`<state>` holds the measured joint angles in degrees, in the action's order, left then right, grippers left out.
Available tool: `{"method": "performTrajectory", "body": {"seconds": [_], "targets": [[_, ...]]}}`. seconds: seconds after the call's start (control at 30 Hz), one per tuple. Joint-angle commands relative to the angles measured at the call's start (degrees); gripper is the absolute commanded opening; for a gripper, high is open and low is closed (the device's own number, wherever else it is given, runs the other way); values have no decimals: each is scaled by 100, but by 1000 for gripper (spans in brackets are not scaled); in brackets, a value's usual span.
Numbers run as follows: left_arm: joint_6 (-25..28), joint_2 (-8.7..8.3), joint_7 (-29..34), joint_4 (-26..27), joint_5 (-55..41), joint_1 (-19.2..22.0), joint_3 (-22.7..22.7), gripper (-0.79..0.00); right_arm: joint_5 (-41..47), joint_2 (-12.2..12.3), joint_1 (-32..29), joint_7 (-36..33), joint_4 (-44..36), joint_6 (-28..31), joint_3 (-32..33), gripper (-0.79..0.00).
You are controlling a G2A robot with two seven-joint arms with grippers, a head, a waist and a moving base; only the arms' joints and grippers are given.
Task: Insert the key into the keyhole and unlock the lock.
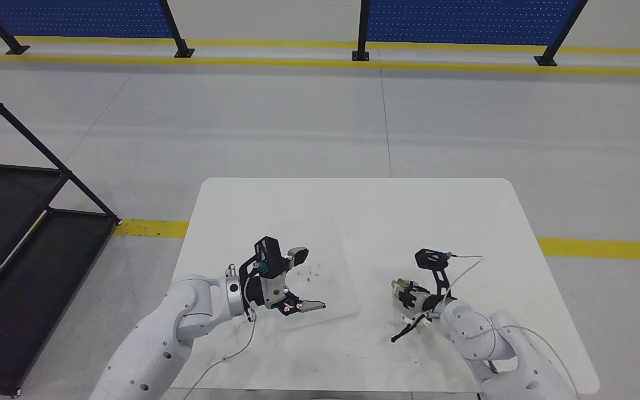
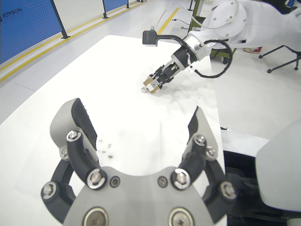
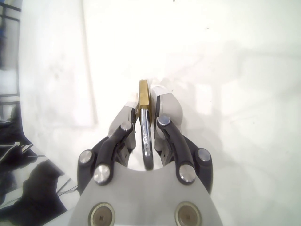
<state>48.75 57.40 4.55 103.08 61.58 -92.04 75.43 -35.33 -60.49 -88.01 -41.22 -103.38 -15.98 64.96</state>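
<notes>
The right gripper (image 3: 147, 97) is clamped on the brass lock (image 3: 143, 90), its shackle pointing back toward the wrist, low over the white table (image 1: 430, 215). The left gripper (image 2: 137, 106) hangs wide open, holding nothing. The blue panels (image 2: 21, 12) behind carry dark lettering.

Robotics lab hall, blue partition panels (image 1: 460, 20), yellow floor lines (image 1: 250, 62), white worktable (image 1: 430, 215), black rack (image 1: 40, 235)

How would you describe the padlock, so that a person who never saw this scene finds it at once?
Over the white table, look at the right claw. The padlock is pinched in it: brass body outward, silver shackle toward the wrist. The left claw, by contrast, is open and holds nothing.
</notes>
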Motion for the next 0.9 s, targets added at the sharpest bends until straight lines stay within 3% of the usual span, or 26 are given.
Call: {"method": "performTrajectory", "body": {"seconds": [0.0,0.13,0.17,0.27,0.63,0.87], "targets": [[0,0,0,0,0,0,0,0,-23,-6,7,3,6,-26,-17,-785],[0,0,0,0,0,0,0,0,-7,-17,-5,37,-9,-11,-31,-785],[0,0,0,0,0,0,0,0,-13,-18,-10,49,-17,0,-30,-659],[0,0,0,0,0,0,0,0,-48,-20,-35,83,-48,2,-26,0],[0,0,0,0,0,0,0,0,-107,-22,-263,709,-362,161,165,0],[0,0,0,0,0,0,0,0,-269,15,-953,2460,-1106,1254,630,0]]}}
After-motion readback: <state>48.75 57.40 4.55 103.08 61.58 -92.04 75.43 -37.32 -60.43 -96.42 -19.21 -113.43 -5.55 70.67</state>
